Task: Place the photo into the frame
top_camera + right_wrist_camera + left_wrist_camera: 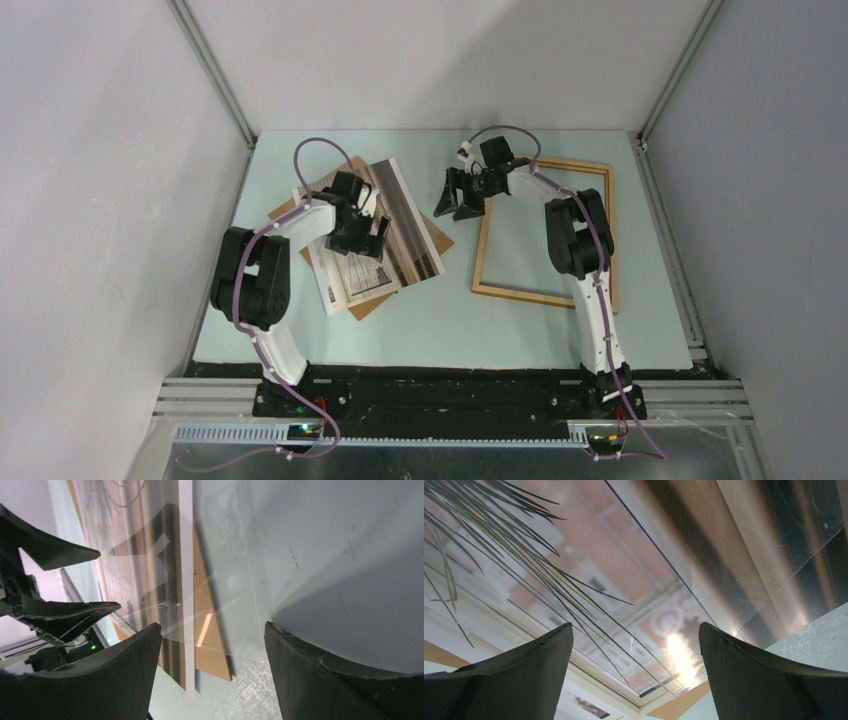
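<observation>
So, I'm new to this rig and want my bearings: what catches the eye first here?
The big photo of a grassy plant and striped curtains, lying askew on a brown board at the table's left, with the left tool open right above it. Then the empty light-wood frame on the right, with the right tool open near its far left corner.

The left hand (360, 245) covers part of the photo (408, 230), the right arm (580, 240) part of the frame (530, 294).

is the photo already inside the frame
No, the photo lies off to the left, well apart from the frame on the right.
</observation>
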You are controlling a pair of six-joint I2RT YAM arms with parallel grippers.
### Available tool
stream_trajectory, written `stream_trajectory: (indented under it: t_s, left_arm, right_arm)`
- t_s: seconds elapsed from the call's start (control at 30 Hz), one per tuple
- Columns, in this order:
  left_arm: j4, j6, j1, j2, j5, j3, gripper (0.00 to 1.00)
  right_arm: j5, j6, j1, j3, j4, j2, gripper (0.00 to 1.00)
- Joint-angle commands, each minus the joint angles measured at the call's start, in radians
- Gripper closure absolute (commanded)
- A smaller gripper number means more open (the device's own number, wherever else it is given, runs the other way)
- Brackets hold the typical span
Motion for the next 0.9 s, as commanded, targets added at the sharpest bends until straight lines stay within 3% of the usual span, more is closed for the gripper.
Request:
stream_trajectory:
  t_s: [0.0,0.37,0.87]
  left_arm:
    - [0.027,-0.014,0.006,-0.010,0.029,-0.008,0.00]
    - [0.034,-0.010,0.005,0.020,0.048,-0.030,0.00]
    - [0.040,-0.004,-0.003,0.050,0.071,-0.031,0.00]
  right_arm:
    - [-0.106,0.061,0.002,0.014,0.025,0.049,0.21]
    - [-0.344,0.197,-0.027,-0.091,0.222,0.030,0.28]
    - [-0.450,0.334,-0.041,-0.134,0.406,-0.020,0.37]
